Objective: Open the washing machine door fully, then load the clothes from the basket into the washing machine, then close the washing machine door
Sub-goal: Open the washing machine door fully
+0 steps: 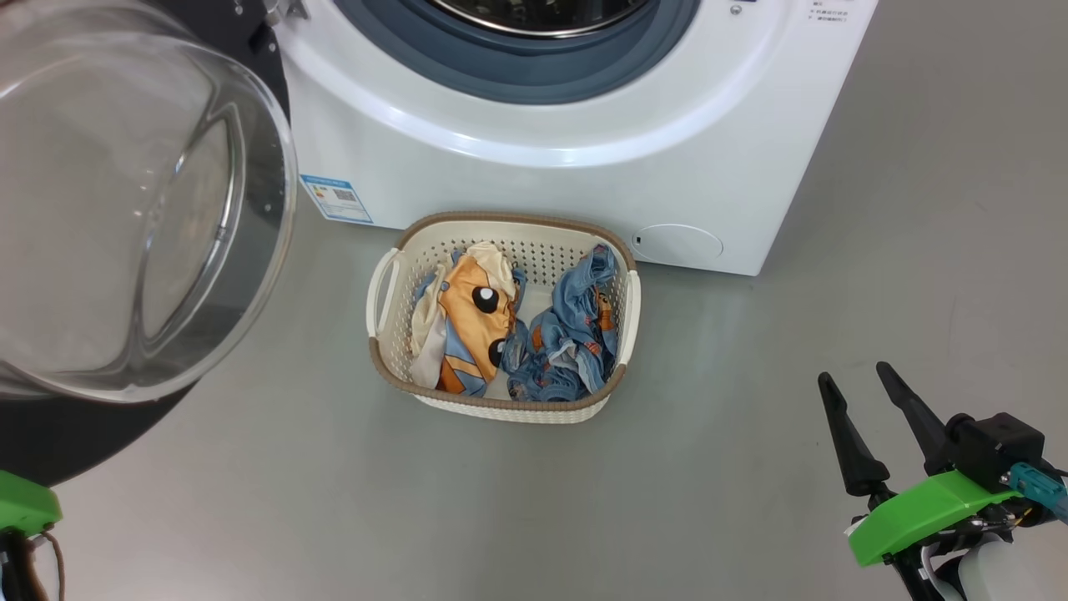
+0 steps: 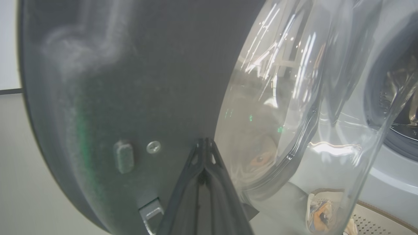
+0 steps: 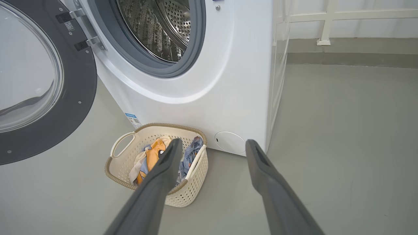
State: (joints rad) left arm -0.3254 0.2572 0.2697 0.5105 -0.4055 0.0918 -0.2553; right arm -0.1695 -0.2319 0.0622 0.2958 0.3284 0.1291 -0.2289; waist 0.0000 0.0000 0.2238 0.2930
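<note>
Door (image 1: 125, 209) glass bulges closest to the head camera, at upper left. The door stands swung open on its hinges at the left of the washer (image 1: 584, 184), and the steel drum (image 3: 156, 29) is exposed.

Left gripper (image 2: 204, 142): fingers pressed together with nothing between them, tips at the door's dark inner rim beside the glass. Contact cannot be confirmed.

Right gripper (image 1: 853, 377): fingers spread and empty, above the grey floor (image 1: 751, 501), well apart from the basket (image 1: 501, 225) and to its right.

Basket: on the floor just in front of the washer, below the opening, near the blue label (image 1: 336, 199).

Clothes (image 1: 476, 317): both lie inside the basket, the orange-and-cream piece at left and the blue printed piece (image 1: 571, 334) at right, touching each other.
</note>
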